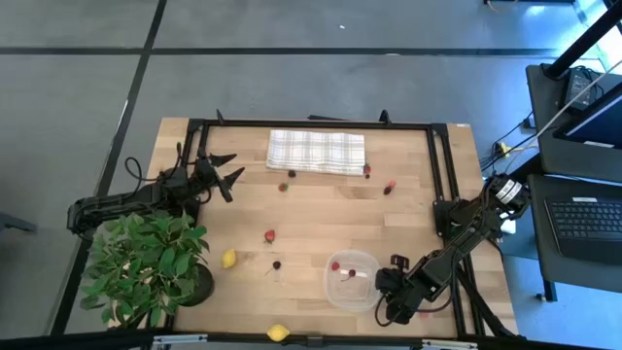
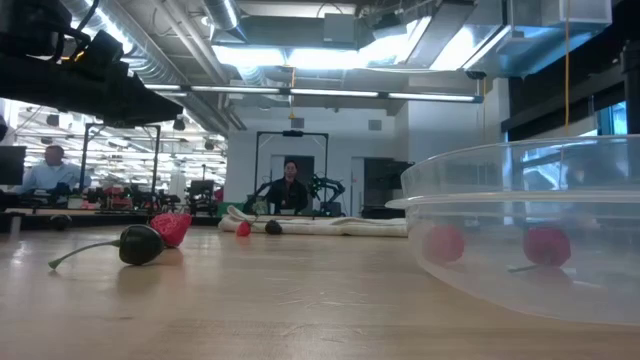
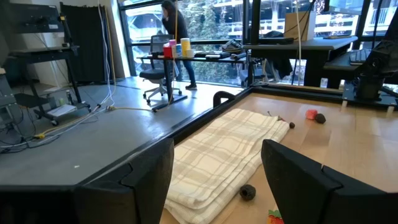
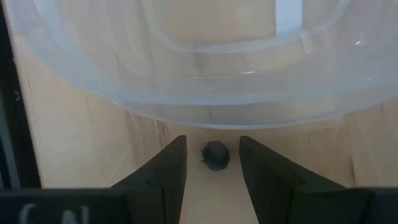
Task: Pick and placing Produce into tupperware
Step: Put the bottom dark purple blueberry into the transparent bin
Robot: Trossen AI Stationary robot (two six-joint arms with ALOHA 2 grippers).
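The right pincer (image 4: 212, 163), down by the near right corner of the wooden surface (image 1: 321, 219), has its 2 fingers apart around a small dark round berry (image 4: 216, 155), not squeezing it, just beside the clear plastic tub (image 1: 352, 279) holding 2 red berries.

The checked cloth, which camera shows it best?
The high view: the whole cloth lies folded at the table's far edge. The left wrist view shows it close but partly behind the fingers; the low view shows a thin strip; the right wrist view, nothing.
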